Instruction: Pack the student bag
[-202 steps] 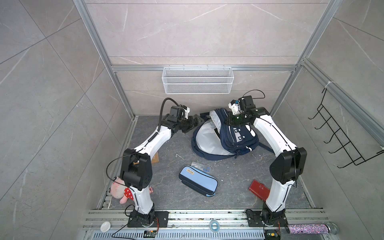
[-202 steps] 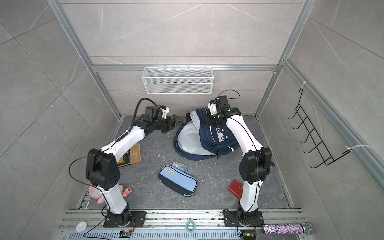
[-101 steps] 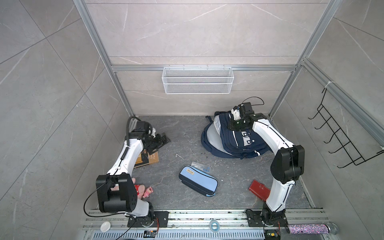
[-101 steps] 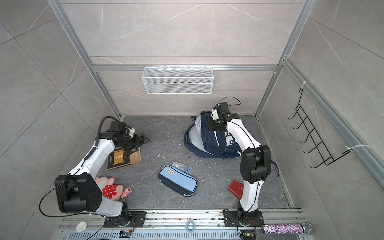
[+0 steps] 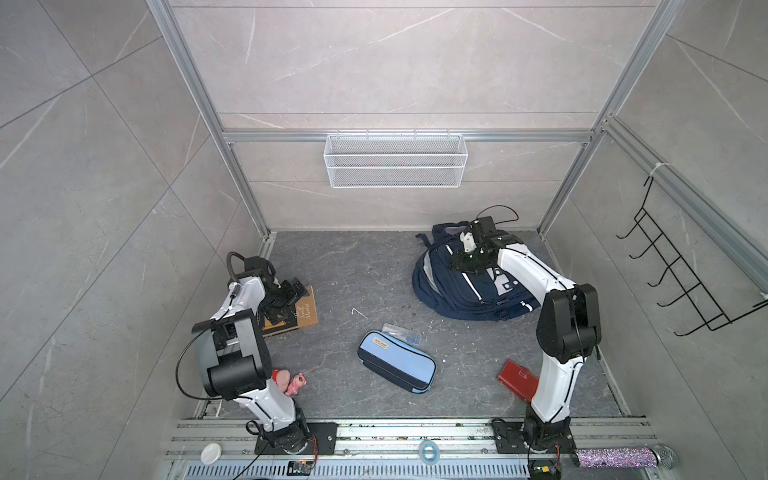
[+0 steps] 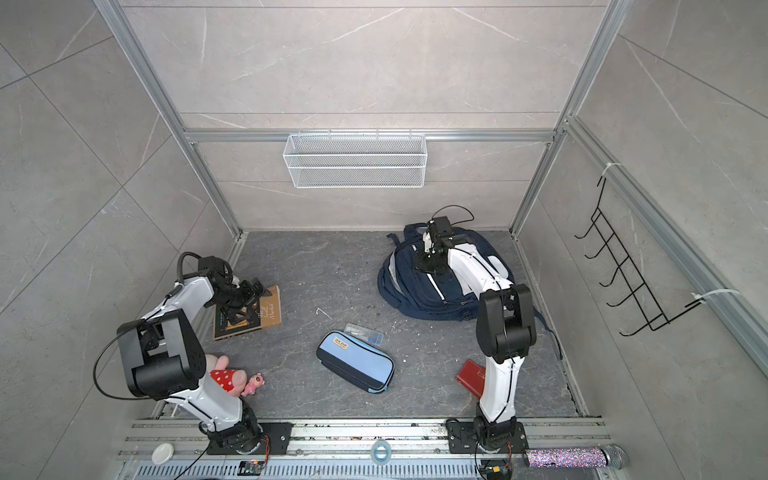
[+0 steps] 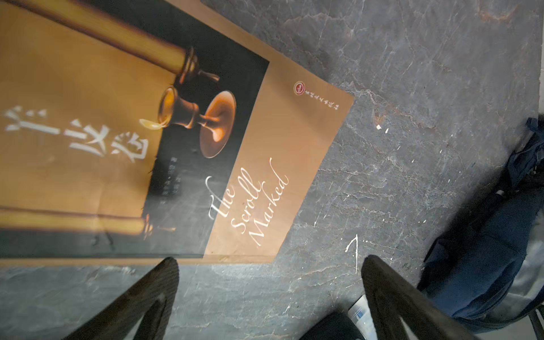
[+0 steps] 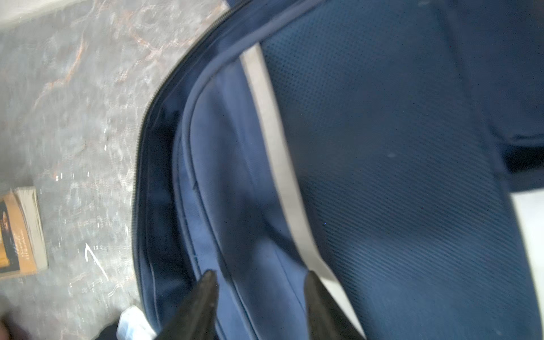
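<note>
The right pincer (image 5: pixel 468 262) stands with its jaws apart over the student bag (image 5: pixel 449 291), and nothing is clamped between them. In the right wrist view the two dark fingertips (image 8: pixel 207 282) show a clear gap, and through it only navy cloth is seen. The bag lies directly beneath this pincer. One fingertip is over the paler blue panel, and the other is at the white stripe (image 8: pixel 273 147). The zip edge runs just outside them. Whether the tips touch the cloth I cannot tell.

In both top views the bag lies flat on the grey floor (image 5: pixel 353 266), spreading from under the right pincer (image 6: pixel 428 262) toward that arm's base.

The left pincer (image 5: pixel 286 301) is spread wide and holds nothing. It hangs over the corner of a brown book (image 5: pixel 305 311). In the left wrist view, bare floor lies between its fingers (image 7: pixel 167 270), with the book's edge just beyond them. From this pincer the bag (image 7: pixel 485 250) is well apart — across the open floor.
</note>
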Controlling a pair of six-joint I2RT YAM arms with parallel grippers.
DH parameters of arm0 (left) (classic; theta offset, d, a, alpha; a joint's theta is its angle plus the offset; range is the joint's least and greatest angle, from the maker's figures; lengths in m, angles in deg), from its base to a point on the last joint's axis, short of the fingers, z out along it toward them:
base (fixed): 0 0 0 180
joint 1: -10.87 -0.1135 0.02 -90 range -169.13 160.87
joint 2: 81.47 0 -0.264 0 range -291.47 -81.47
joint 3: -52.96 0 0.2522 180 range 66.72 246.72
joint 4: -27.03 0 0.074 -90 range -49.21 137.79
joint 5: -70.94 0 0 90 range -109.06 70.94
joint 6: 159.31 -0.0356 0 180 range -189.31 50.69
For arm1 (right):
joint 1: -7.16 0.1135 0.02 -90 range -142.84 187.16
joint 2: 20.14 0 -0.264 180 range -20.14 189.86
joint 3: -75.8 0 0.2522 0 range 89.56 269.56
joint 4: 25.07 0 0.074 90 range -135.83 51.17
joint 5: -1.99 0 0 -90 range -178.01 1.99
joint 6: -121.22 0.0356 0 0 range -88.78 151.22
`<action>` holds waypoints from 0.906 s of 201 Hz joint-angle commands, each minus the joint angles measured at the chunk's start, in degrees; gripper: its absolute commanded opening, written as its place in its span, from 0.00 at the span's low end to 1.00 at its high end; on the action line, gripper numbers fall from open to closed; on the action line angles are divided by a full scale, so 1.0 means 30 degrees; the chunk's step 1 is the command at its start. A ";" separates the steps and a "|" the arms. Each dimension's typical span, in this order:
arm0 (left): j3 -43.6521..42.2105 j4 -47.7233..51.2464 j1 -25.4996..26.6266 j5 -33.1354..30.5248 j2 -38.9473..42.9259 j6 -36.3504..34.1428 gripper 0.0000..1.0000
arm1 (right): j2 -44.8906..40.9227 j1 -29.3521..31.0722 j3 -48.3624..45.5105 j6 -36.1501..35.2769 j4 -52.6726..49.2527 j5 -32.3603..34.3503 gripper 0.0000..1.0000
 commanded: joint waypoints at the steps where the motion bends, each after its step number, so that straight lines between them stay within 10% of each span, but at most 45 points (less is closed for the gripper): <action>1: -0.0561 -0.1265 0.0067 0.1237 -0.0495 0.0147 1.00 | -0.0962 0.0359 0.0987 -0.0444 -0.0807 0.0822 0.65; 123: -0.0108 -0.3034 0.4458 0.1118 -0.1577 0.3106 0.99 | -0.3342 0.1115 0.2313 0.0857 -0.1255 0.1114 0.85; 182: 0.4089 0.2485 -0.0122 -0.0643 -0.0926 -0.1285 0.99 | -0.3481 0.2840 0.2838 0.1180 -0.1972 0.1987 1.00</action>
